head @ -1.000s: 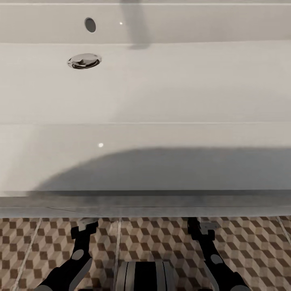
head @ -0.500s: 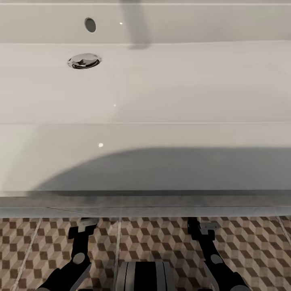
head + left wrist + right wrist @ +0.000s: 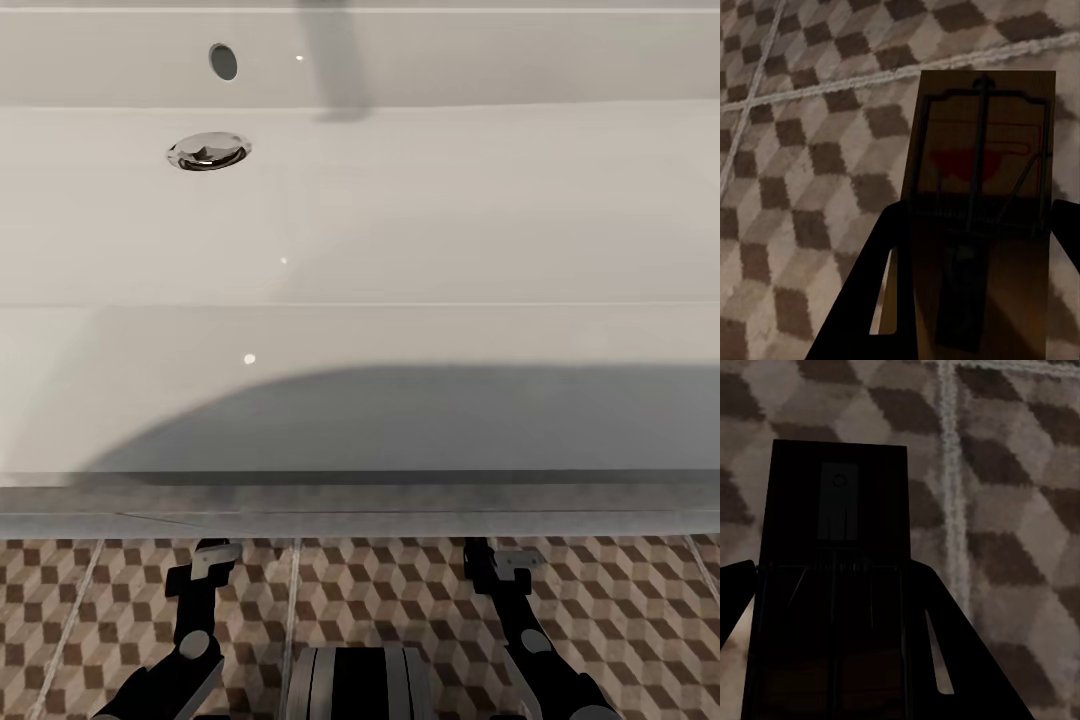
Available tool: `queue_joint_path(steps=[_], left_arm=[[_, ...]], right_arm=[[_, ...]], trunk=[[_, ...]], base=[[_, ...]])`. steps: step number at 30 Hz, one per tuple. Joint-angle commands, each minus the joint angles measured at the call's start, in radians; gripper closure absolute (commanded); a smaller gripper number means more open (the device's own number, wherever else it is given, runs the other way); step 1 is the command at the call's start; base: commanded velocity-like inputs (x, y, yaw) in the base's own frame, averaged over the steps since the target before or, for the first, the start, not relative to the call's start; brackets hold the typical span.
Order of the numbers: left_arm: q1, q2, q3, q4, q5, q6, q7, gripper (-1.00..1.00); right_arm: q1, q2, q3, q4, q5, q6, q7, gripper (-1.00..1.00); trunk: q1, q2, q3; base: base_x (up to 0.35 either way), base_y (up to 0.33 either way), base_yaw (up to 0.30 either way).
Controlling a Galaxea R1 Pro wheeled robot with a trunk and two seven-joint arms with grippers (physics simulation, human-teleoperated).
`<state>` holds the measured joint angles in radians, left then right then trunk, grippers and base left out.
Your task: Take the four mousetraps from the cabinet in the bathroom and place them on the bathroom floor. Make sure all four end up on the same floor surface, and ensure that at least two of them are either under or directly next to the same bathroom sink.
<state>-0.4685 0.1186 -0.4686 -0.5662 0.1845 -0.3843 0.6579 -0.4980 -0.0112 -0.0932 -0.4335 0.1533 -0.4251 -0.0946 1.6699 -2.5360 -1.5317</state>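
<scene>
Brown-and-beige bathroom floor (image 3: 400, 590) lies straight below both loads, each long axis running out along its fingers: left gripper (image 3: 975, 255) pinches one mousetrap (image 3: 982, 172), right gripper (image 3: 832, 607) another mousetrap (image 3: 836, 510), both hanging under the sink (image 3: 360, 400) front edge.

No legible text or markings.

sink (image 3: 400, 250) ahead above bathroom floor (image 3: 400, 600), left pincer (image 3: 205, 565) and right pincer (image 3: 497, 568) below its front edge — each over tiles
</scene>
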Motion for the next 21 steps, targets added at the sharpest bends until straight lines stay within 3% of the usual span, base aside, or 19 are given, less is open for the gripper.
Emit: queue_joint_path(steps=[1,11,15,21], left_arm=[[-0.001,0.001,-0.008,0.000,0.010,-0.005,0.005,1.00],[-0.001,0.001,-0.008,0.000,0.016,-0.007,0.004,1.00],[-0.001,-0.001,-0.008,-0.001,0.018,-0.009,0.004,1.00],[-0.001,-0.003,-0.008,-0.001,0.019,-0.009,0.005,1.00]], right_arm=[[0.000,0.000,-0.004,0.001,0.010,-0.003,-0.004,1.00],[0.000,0.000,-0.002,0.001,0.010,-0.003,-0.002,1.00],[0.000,0.000,-0.002,0.001,0.009,-0.003,-0.001,1.00],[0.000,0.000,-0.003,0.001,0.009,-0.003,-0.001,1.00]], trunk=[[0.000,0.000,-0.001],[0.000,0.000,-0.001],[0.002,-0.001,-0.016],[0.002,-0.001,-0.016]], base=[[0.000,0.000,0.000],[0.000,0.000,0.000],[0.000,0.000,0.000],[0.000,0.000,0.000]])
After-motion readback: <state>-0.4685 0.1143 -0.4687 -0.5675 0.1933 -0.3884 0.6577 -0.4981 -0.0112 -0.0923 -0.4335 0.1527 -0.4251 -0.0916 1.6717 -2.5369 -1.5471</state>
